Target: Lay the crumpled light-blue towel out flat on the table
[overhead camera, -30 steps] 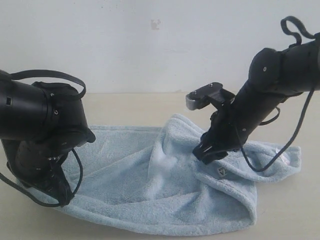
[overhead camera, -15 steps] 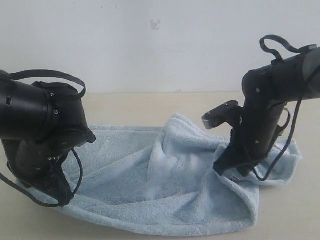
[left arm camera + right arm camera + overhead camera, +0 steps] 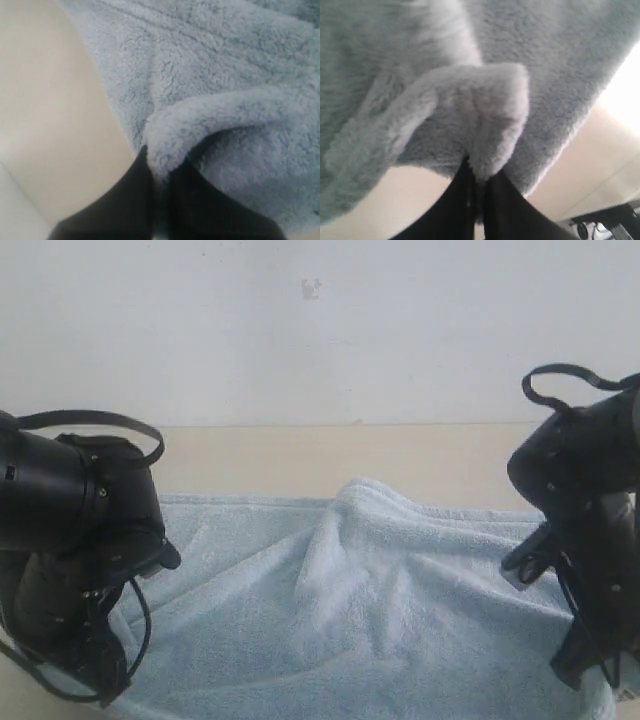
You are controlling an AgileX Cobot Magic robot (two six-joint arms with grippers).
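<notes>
**Both ends of the towel [image 3: 350, 620] clamped**

In the exterior view: pale-blue terry cloth opened out wide, with the table [image 3: 270, 455] beneath the towel. Bare cream top beyond the towel's far edge, running up to the white wall [image 3: 300, 340]. Mostly spread, yet not flat: a rounded hump near the middle of the towel's far edge, with soft creases fanning from it toward the near side.

Left arm [image 3: 70, 540] parked over the towel's left end, hiding that corner. Right arm [image 3: 590, 550] standing at the towel's right end. Neither claw to be made out from this angle, both lost behind the dark bulk of the arms.

In the left wrist view: left gripper [image 3: 162, 170] clenched on the towel, a thick rolled fold of the pile nipped between two dark fingers [image 3: 132, 195], with only cloth between them. Bare tabletop just beside the towel's edge.

In the right wrist view: right gripper [image 3: 479, 172] likewise clamped on the towel, a doubled-over bit of the edge pinched between its dark fingers [image 3: 460, 200]. Plain tabletop showing past the towel's border on both sides of the pinch.
</notes>
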